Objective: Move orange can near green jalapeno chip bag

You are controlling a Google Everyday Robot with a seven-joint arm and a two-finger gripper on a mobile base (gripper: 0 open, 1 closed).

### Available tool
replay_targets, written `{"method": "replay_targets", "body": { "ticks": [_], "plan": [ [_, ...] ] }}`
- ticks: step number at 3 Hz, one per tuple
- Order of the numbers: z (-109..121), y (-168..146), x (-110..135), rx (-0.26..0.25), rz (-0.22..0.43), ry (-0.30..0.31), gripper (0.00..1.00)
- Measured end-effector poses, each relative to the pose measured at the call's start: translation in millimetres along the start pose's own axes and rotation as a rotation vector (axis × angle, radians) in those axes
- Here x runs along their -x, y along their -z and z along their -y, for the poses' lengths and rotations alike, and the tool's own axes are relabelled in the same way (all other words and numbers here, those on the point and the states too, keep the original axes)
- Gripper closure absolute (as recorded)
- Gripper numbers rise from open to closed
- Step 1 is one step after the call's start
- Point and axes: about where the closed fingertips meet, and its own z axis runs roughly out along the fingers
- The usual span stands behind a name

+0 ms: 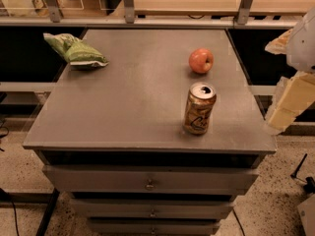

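Note:
The orange can (199, 108) stands upright on the grey cabinet top (133, 97), near its front right, with dark script on its side and a silver top. The green jalapeno chip bag (75, 50) lies wrinkled at the far left corner, well apart from the can. My gripper (286, 106) shows as pale cream and white parts at the right edge of the camera view. It is off the side of the cabinet top, to the right of the can, and touches nothing.
A red-orange apple (201, 60) sits just behind the can. The cabinet has drawers (147, 181) below its front edge. A metal rail (147, 21) and a wooden shelf run behind the top. Speckled floor lies at both sides.

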Motion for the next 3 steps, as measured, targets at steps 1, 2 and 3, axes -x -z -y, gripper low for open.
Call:
{"method": "replay_targets", "body": {
  "ticks": [1,2,3],
  "plan": [
    [-5,-30,3,0.034,0.115,-0.037,0.0],
    [-10,-60,10,0.06,0.263,-0.052,0.0],
    [-8,-83,20,0.079,0.42,-0.079,0.0]
  ]
}}
